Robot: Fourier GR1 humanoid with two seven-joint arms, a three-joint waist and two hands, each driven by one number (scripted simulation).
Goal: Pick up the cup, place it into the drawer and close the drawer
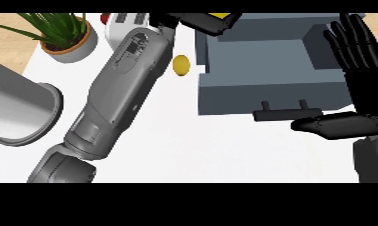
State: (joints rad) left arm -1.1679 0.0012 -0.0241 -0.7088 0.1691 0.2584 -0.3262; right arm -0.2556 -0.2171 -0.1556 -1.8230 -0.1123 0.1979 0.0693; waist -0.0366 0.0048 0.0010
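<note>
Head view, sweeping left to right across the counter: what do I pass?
Grey cylindrical container → potted plant → left forearm → small yellow object → open drawer → right hand.

The drawer (258,72) stands open left of the right robot hand (354,70); a lemon (181,65) lies further left on the worktop (207,145).

The left hand (198,21) is showing only in part at twelve o'clock, its fingers covering most of a yellow thing (219,15) that cannot be identified. The grey forearm (122,86) is hiding part of a white appliance (127,20). At nine o'clock, the edge is cutting off a grey bin (26,112). The right hand (354,70) is running past the three o'clock edge.
</note>
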